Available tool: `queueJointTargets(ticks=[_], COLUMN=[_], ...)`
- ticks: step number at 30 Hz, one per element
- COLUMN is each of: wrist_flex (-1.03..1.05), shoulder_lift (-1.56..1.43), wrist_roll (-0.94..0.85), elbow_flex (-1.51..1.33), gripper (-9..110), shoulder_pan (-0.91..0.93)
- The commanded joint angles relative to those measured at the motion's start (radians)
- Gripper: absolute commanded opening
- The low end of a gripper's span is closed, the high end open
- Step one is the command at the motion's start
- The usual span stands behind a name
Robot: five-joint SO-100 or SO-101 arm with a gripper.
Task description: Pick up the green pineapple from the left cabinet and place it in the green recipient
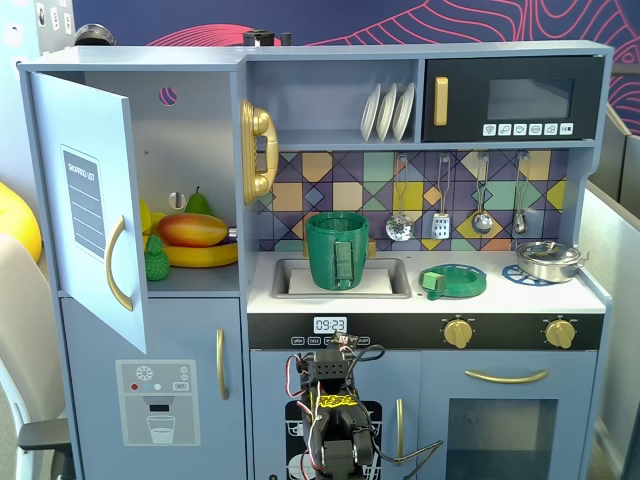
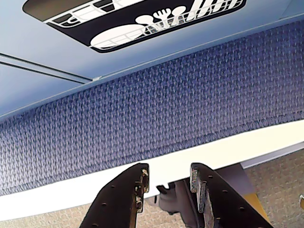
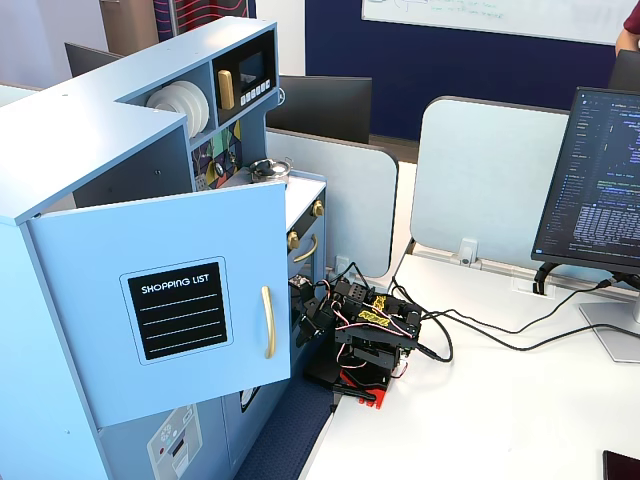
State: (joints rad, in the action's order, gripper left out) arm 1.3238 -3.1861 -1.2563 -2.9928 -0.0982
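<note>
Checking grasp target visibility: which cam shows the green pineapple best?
The front-facing fixed view: the green pineapple stands on the open left cabinet shelf beside the mango. In the side fixed view the door hides it; the wrist view shows only the kitchen's lower front, the mat, table, floor and gripper.

In a fixed view the open cabinet door (image 1: 90, 210) hides part of the green pineapple (image 1: 156, 260); the wrist view's bottom edge cuts off the fingers (image 2: 128, 199).
</note>
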Motion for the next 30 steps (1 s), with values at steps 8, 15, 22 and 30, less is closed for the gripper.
queueJointTargets(ticks=[8, 15, 22, 30], wrist_flex=[0.209, 0.129, -0.328, -0.844], shoulder_lift=[0.009, 0.009, 0.072, 0.434], wrist_roll=[-0.285, -0.295, -0.482, -0.399], elbow_flex=[-0.005, -0.005, 0.020, 0.318], gripper=[0, 0, 0, 4], shoulder_pan=[-0.106, -0.163, -0.410, -0.663])
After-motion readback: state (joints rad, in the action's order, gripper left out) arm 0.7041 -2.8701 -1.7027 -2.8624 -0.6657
